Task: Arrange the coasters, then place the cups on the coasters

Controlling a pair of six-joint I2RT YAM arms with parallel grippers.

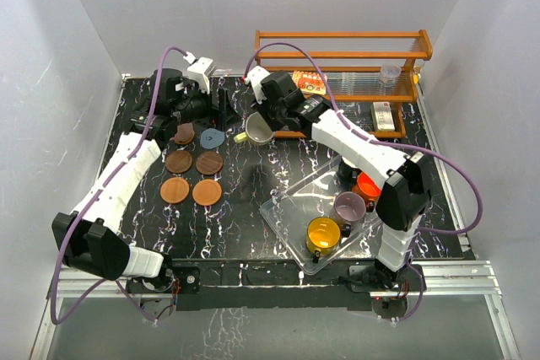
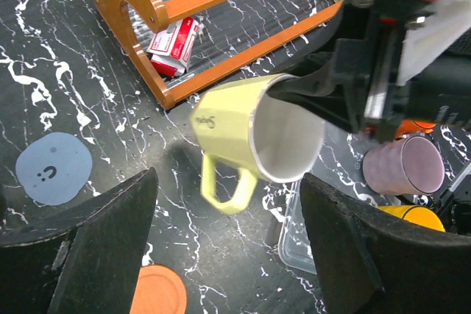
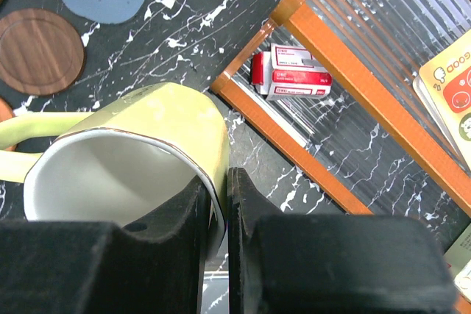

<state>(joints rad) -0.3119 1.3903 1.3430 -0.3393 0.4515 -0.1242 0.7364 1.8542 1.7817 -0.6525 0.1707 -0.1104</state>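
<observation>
Right gripper (image 3: 218, 185) pinches the olive cup (image 3: 158, 119) by its rim, aloft just right of the blue coaster (image 1: 215, 135). Left gripper (image 2: 228, 179) gapes empty. Coasters (image 1: 178, 162) lie gridded at left, all bare; four cups (image 1: 323, 232) wait in the tray (image 1: 291, 208).

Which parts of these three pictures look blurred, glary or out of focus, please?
Left wrist view: the olive-cream cup is slightly motion-smeared, its handle most. Right wrist view: the right gripper looms dark and soft, while the red-and-white box is crisp. Top view: even light, with pale glare on the clear tray.
</observation>
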